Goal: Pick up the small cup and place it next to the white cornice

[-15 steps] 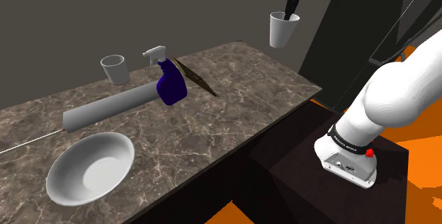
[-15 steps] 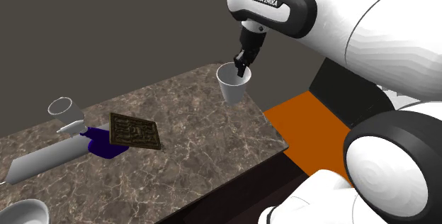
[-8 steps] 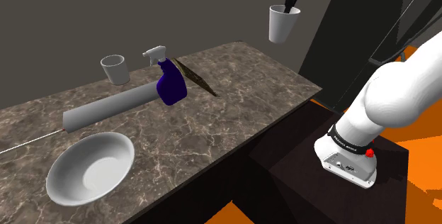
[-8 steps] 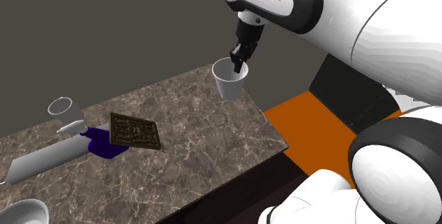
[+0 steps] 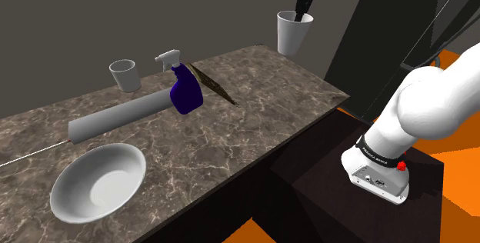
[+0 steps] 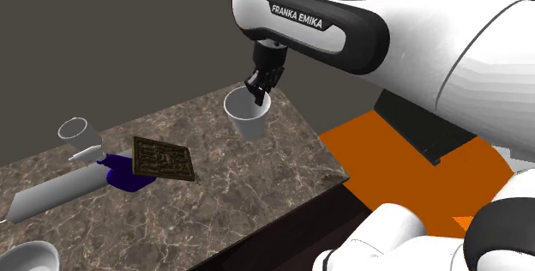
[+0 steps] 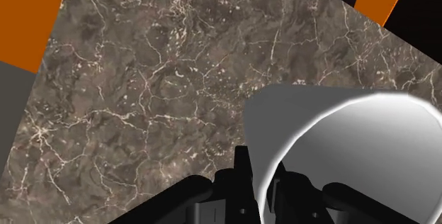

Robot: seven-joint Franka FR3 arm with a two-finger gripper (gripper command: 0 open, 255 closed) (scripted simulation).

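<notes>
Above one end of the marble counter, the gripper pinches the small cup by its rim, one finger inside, so it hangs upright, clear of the surface. Toward the grey cornice, a brown plaque and a blue spray bottle crowd the approach; a second cup stands beyond.

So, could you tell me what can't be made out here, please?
Second exterior view: the bowl is cut off by the bottom-left corner.
Second exterior view: the blue spray bottle is partly behind the brown patterned panel.
Wrist view: the small cup is cut off by the picture's edge.
</notes>
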